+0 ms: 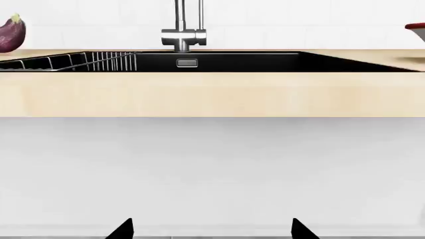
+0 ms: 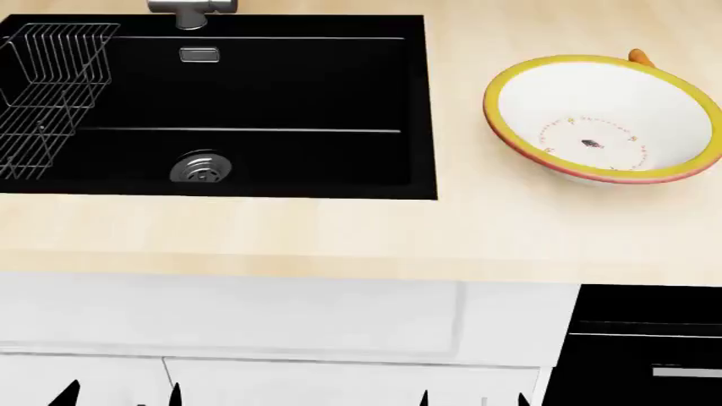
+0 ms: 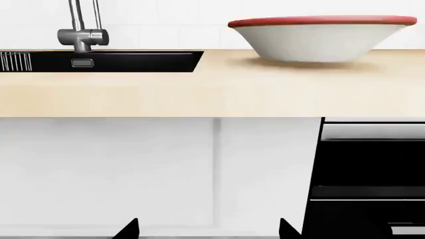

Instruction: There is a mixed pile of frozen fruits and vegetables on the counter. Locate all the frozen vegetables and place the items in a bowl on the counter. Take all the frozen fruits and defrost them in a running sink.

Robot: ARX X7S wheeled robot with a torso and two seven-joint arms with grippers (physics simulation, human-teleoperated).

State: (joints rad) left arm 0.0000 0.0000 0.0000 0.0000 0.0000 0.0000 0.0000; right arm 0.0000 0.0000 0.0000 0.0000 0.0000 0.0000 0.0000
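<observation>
While jaws gape | glossy round bowl (image 2: pixel 677 173) | black rect. sink (image 2: pixel 282 93)

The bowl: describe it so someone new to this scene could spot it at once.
Start at the black sink set into the beige counter, then look to the counter on its right. The bowl sits there, wide, shallow and white inside with small painted specks. Its yellow rim and reddish outer band set it apart; a thin orange piece peeks from behind it.

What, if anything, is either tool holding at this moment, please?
Nothing: the left tool and right tool are both open and empty, below the counter.
</observation>
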